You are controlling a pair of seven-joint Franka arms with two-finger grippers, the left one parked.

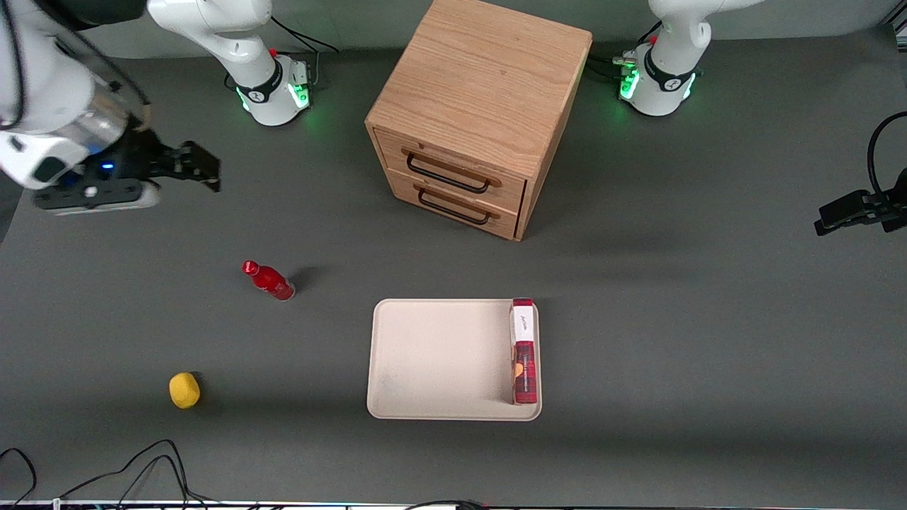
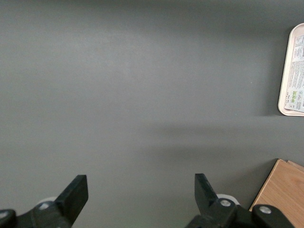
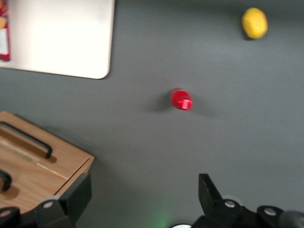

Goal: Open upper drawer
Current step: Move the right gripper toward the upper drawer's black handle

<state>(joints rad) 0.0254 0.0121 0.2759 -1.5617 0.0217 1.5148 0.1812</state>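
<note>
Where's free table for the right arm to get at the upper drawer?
Bare table between the tool, fingers open, and the upper drawer. Also bare between cabinet and tray. Red bottle and yellow object sit nearer the camera.

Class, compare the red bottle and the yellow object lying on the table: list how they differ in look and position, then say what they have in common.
The red bottle is slim and capped; the yellow object is short and rounded. The bottle lies farther from the front camera and closer to the tray than the yellow object does. Both rest on the grey table, toward the working arm's end, outside the tray. The gripper hangs open above the table, touching neither.
</note>
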